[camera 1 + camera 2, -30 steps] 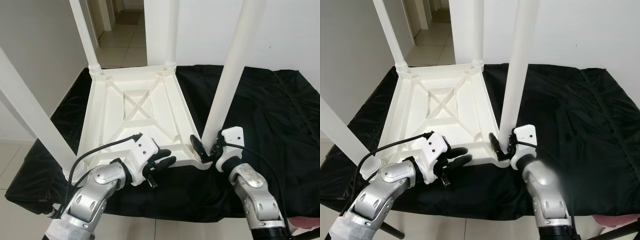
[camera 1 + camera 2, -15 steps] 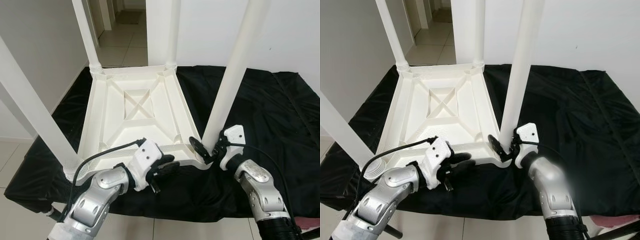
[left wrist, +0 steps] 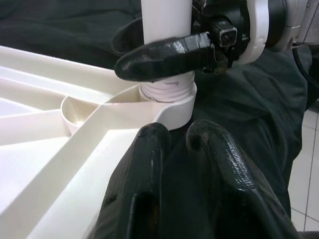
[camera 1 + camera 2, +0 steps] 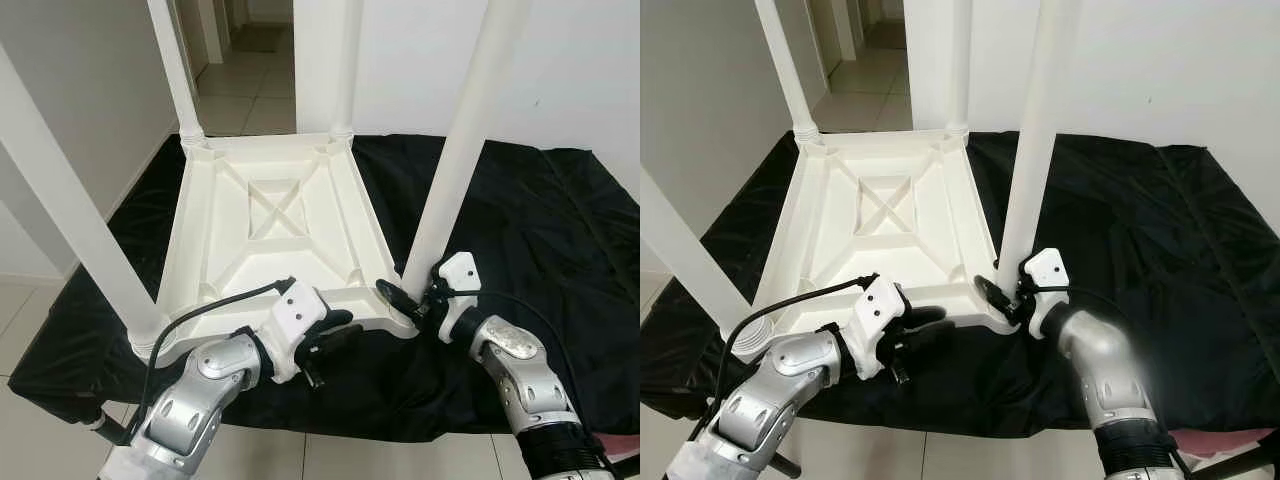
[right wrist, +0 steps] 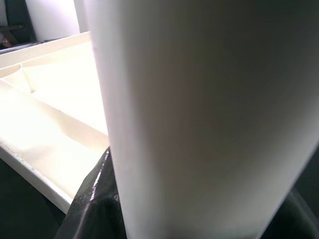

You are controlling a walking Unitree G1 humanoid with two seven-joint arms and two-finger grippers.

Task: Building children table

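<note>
Far left, one white leg (image 4: 70,210) is already seated in its near-left corner socket. The upturned children's table top (image 4: 275,235) lies underside-up on the black cloth (image 4: 520,220), with two more legs standing at the far corners.

My left gripper (image 4: 335,338) sits at the near edge of the table top, just under the rim. In its wrist view the two fingers (image 3: 149,164) lie close together, nearly touching, with nothing between them that I can see. I read it as bracing the frame.

Right of that, my right gripper (image 4: 408,300) is clamped on the base of the near-right leg (image 4: 455,160), right above its corner socket (image 3: 169,102). One finger (image 3: 164,57) wraps the front of the leg.

Step in hand, I judge, is seating or twisting this fourth leg home. To do it well I'd keep the leg upright, push straight down the socket axis, and hold the rim steady with the left so the top doesn't skid on the cloth. A tilted leg could jam.
</note>
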